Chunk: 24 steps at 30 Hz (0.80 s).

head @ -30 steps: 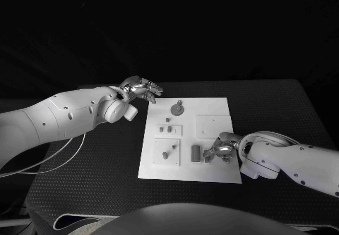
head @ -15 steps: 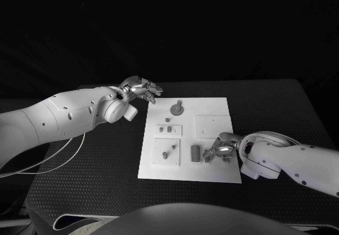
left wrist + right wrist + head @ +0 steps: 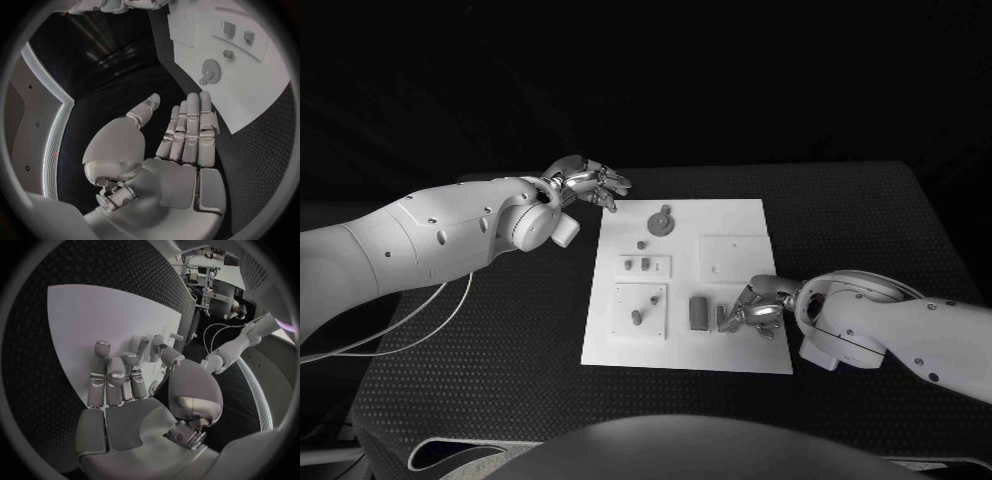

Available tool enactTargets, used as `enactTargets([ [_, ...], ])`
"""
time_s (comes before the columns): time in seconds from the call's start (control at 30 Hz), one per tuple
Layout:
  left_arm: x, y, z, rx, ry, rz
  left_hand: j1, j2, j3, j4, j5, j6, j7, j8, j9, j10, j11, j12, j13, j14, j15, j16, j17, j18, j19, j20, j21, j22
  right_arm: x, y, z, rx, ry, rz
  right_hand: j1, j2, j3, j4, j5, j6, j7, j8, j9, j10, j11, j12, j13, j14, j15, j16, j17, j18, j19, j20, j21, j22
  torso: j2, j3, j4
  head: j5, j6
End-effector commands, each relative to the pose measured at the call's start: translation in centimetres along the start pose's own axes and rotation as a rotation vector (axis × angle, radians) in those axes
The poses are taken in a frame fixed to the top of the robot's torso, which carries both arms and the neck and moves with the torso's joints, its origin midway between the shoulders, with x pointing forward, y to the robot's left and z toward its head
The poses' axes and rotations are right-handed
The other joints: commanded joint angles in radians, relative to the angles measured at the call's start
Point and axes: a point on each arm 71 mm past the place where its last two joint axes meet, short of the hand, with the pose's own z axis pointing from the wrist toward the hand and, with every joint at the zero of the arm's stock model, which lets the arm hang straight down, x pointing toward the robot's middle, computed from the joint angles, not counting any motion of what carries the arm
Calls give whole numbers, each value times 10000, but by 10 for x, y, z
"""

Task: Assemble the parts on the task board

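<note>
Item — task board (image 3: pixel 733 215), white plate, lying in the middle of the black surface (image 3: pixel 473 380), its long side running away from the robot.

Parts — small grey pieces. An upright rectangular block (image 3: pixel 700 313) and a thinner piece (image 3: pixel 723 318) just beside it are standing or lying in the near half of the board, both with their long axis running near-to-far. A round disc with a stem (image 3: pixel 661 220) is sitting at the far end; two small pegs (image 3: pixel 639 265) are sitting mid-board on the left side.

Right hand (image 3: pixel 759 310) — resting over the near right part of the board, fingers pointing toward the thinner piece and reaching its edge. It is not actually pinching that piece. In the right wrist view the fingers (image 3: pixel 112 377) are bent unevenly over the white plate, with small parts showing just past the fingertips.

Left hand (image 3: pixel 589 182) — hovering off the board's far left corner, holding nothing, fingers loosely spread; the left wrist view shows the palm (image 3: pixel 181 150) open with fingers extended.

Governing relation — the near-half parts are lying directly to the left of the right hand, and well apart from the left hand. By judgement, the right hand is the nearer one for the next placement, approaching across the pieces' short axis.
</note>
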Motion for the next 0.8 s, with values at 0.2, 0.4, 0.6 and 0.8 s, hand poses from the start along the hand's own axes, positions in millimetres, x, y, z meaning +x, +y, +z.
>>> enactTargets([
  [0.2,2,-2,0,76,146,-4,-38,-11,16,69,-8,-67,-22,58,-15,-46,31,6,-15,43,3,-61,19,212,37,-23,-36,11,4,0,0,-312,662,-323,392,-176,88,-127,-32,-8,-32,74,21,0,-46,39,14,-4,-45,-13,-4,141,54,-27,-42,202,1,7,0,-3,2],
  [0.4,3,-2,1,90,181,-9,-39,-12,15,70,-8,-68,-22,58,-15,-47,32,6,-16,43,4,-62,21,212,36,-23,-37,12,3,0,1,-176,474,-477,599,57,67,-230,-38,16,-37,109,37,14,-52,51,16,6,-46,1,-2,141,61,-16,-32,204,1,3,2,-8,2],
  [0.6,3,-2,1,82,166,-7,-40,-11,15,73,-8,-68,-22,59,-15,-48,32,6,-16,43,4,-63,24,212,35,-22,-37,12,2,1,3,-139,410,-496,803,657,-73,-536,-35,38,-48,145,43,41,-63,56,10,23,-51,14,-4,141,59,-4,-18,205,3,1,-2,-23,2],
  [0.8,3,-2,1,81,176,-9,-42,-11,14,75,-9,-69,-21,59,-16,-48,32,7,-16,43,4,-65,26,212,35,-21,-37,13,0,2,5,-116,134,-400,704,1153,-162,-593,-29,67,-60,166,32,71,-71,58,2,46,-55,24,-7,141,65,10,-18,201,1,1,0,-24,2],
])
